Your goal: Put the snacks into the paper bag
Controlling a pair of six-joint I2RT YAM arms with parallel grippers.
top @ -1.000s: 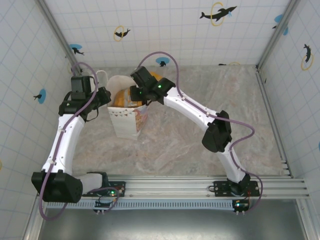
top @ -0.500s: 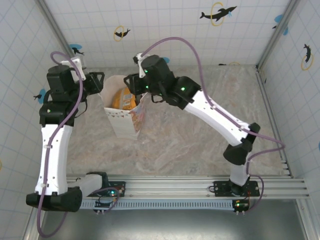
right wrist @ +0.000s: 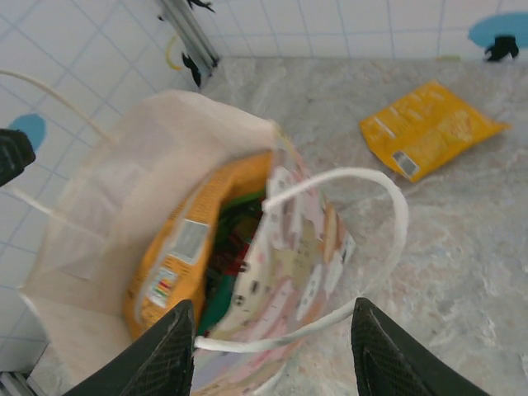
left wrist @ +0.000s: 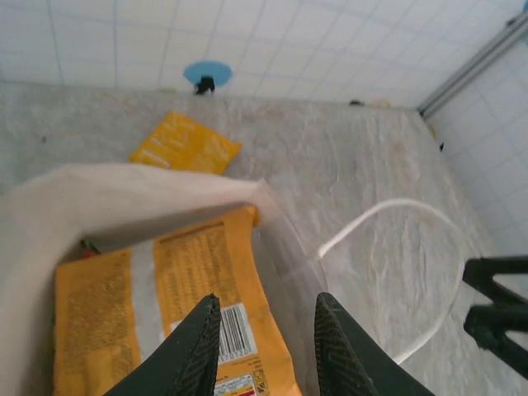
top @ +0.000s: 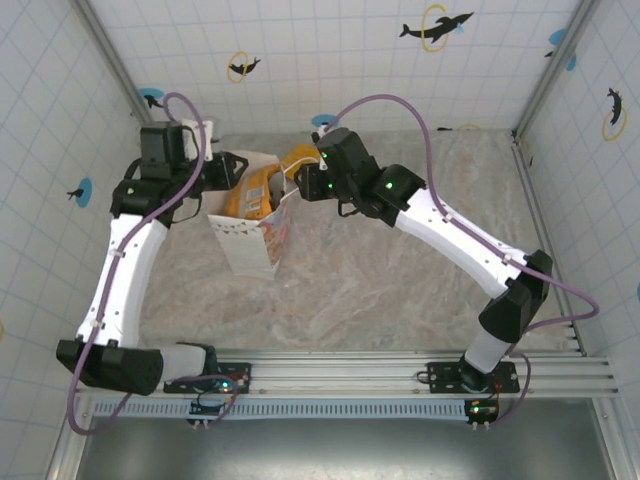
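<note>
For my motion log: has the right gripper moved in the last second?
Yes. The right gripper moved rightward, from over the paper bag toward the blue wall sticker.

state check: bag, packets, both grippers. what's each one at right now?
paper bag: upright, mouth open, packets inside.
orange-yellow packet in bag: inside, standing on edge.
second orange-yellow packet: outside bag, flat on table.
left gripper: fingers open, empty.
right gripper: fingers open, empty.
</note>
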